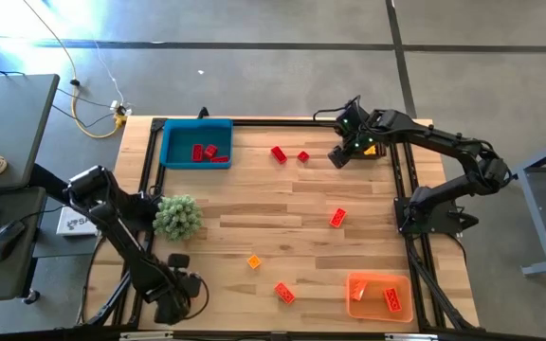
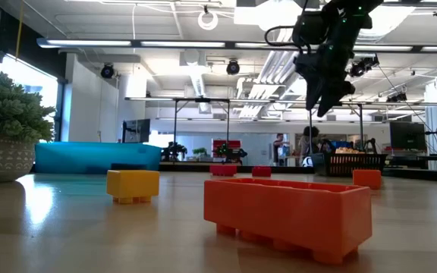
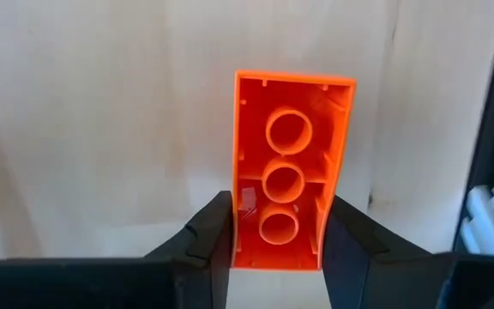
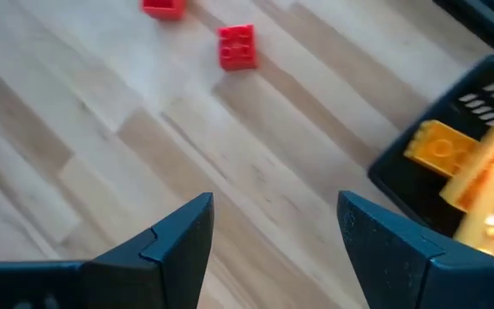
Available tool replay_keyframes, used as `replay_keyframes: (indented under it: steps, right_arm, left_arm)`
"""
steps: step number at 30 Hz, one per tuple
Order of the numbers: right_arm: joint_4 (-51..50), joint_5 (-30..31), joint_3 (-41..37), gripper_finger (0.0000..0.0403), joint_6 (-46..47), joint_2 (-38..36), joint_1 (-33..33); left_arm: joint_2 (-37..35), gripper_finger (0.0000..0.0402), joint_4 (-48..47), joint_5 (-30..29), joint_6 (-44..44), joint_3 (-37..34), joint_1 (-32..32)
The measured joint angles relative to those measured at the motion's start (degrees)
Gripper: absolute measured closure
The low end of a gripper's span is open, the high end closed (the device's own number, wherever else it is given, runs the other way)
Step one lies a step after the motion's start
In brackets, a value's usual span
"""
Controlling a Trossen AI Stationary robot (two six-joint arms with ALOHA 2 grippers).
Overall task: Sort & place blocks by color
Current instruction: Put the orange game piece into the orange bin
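From above, the wooden worktop point(image 1: 282, 204) carries a blue bin point(image 1: 195, 144) at its far left corner with red blocks point(image 1: 205, 152) inside, and an orange bin point(image 1: 379, 295) at the near right holding an orange block point(image 1: 392, 300). Loose blocks lie scattered between: two red ones point(image 1: 289, 154) near the far edge, orange ones point(image 1: 337, 217) mid-worktop and nearer, and a small yellow one point(image 1: 253, 260). A green plant point(image 1: 176, 216) stands at the left edge. The left end effector point(image 1: 180, 290) sits low at the near left corner; the right end effector point(image 1: 347, 150) hangs over the far right.

At worktop level, a big orange block point(image 2: 288, 212) lies closest, a yellow block point(image 2: 133, 185) behind it.

Through the left wrist camera, the left end effector point(image 3: 274, 236) is clamped on an upturned orange block point(image 3: 288, 167), hollow side showing.

Through the right wrist camera, the right end effector point(image 4: 274, 225) stands apart over bare wood, yellow blocks point(image 4: 474, 176) in a black tray point(image 4: 453, 129) beside it.
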Motion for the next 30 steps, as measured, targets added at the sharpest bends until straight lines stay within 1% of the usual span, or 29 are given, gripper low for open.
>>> replay_keyframes:
  steps: [5, 10, 13, 17, 22, 30]
  right_arm:
    - [2.5, -2.7, 0.0, 0.0167, -0.3, 0.0, 0.0]
    - [7.3, -8.7, 0.0, 0.0167, -0.1, 0.0, 0.0]
    - [10.9, -13.4, 0.0, 0.0167, 1.6, 0.0, 0.5]
    - [15.7, -17.3, 0.0, 0.0167, 5.0, 0.0, 2.3]
    - [20.7, -17.7, 0.0, 0.0167, 11.1, 0.0, 5.5]
    - [25.1, -17.7, 0.0, 0.0167, 21.0, 0.0, 10.9]
  left_arm:
    - [-2.9, 0.0296, -3.2, -0.5, 1.3, 0.8, 3.1]
    - [-6.3, 0.0296, -5.5, -1.5, 5.4, 1.2, 8.1]
    - [-8.4, 0.0296, -6.4, -3.3, 8.3, 1.3, 12.3]
    - [-9.9, 0.0296, -7.3, -5.2, 13.0, 1.3, 19.3]
    - [-10.5, 0.0296, -7.1, -7.7, 19.5, 1.3, 28.5]
    - [-10.5, 0.0296, -5.0, -12.9, 28.7, 1.3, 41.2]
